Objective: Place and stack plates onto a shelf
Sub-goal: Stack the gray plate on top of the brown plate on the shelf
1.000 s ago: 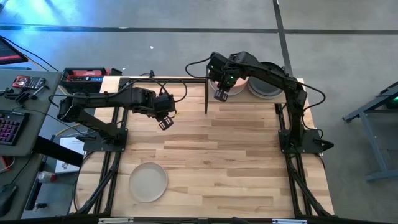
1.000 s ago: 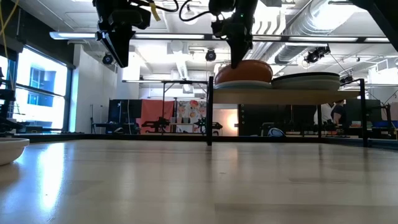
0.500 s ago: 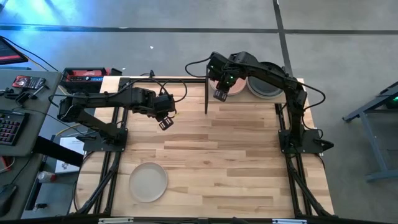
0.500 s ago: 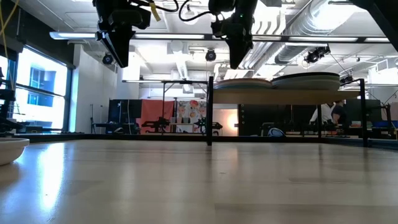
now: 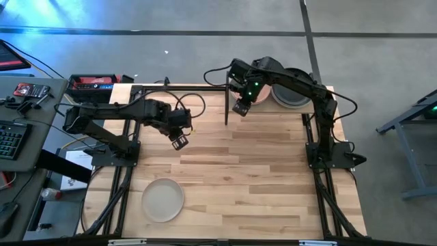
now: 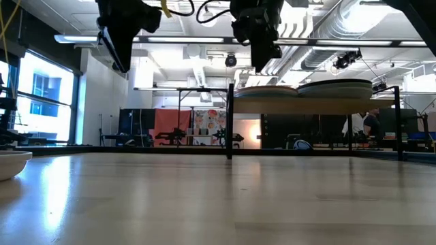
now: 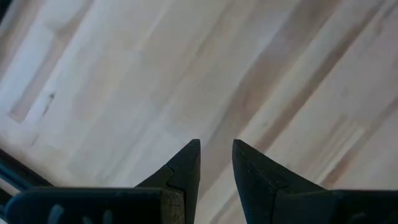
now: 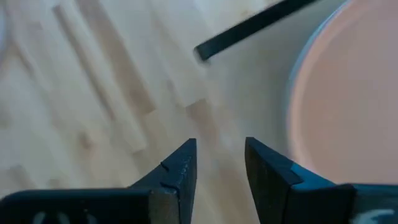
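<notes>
my right end effector (image 5: 239, 109) hangs empty, fingers apart, at the shelf (image 6: 320, 105) edge beside the terracotta plate (image 8: 348, 112) stacked there. my left end effector (image 5: 179, 142) hovers open over bare bench (image 5: 259, 171); a beige plate (image 5: 162, 199) sits near the front.

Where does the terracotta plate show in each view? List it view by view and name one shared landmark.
High view: terracotta plate at the table's far side, partly under the right arm.
Low view: on the shelf's left end.
Right wrist view: at the picture's right edge.
Left wrist view: not in it.
Shared landmark: the shelf's black post beside the plate.
</notes>
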